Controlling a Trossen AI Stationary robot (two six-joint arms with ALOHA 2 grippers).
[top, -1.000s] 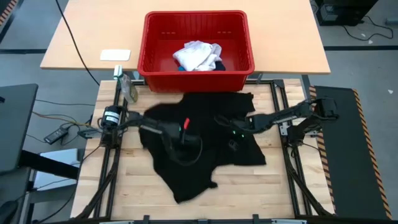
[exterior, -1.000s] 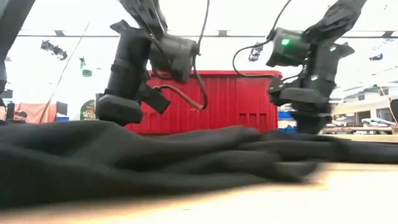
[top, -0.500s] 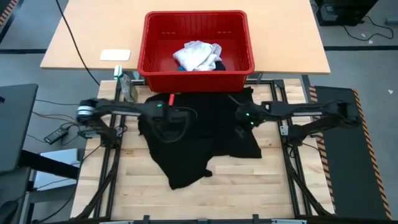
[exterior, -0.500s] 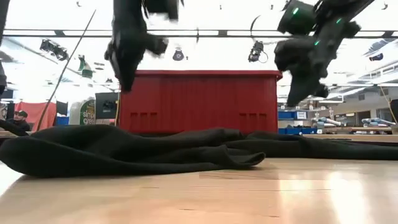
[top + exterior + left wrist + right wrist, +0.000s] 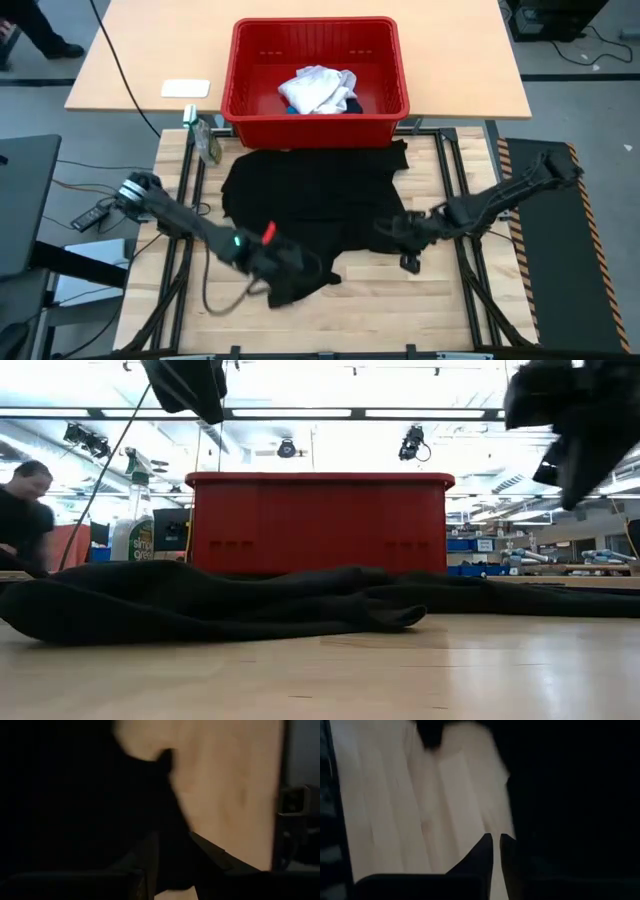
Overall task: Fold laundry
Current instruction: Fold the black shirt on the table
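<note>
Black shirt (image 5: 315, 195) spreads away from both grippers toward basket (image 5: 245, 100); left gripper (image 5: 283, 272) over near hem, right gripper (image 5: 408, 232) at near-right edge; fingers' state probably unreadable, cannot tell.

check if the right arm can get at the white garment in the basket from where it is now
Probably yes: the white garment lies uncovered in the open red basket, but the right gripper is across the black shirt.

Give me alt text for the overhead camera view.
A black shirt lies spread on a wooden table, with the left gripper and right gripper over its near edge. Behind it, a red basket holds a white garment.
</note>
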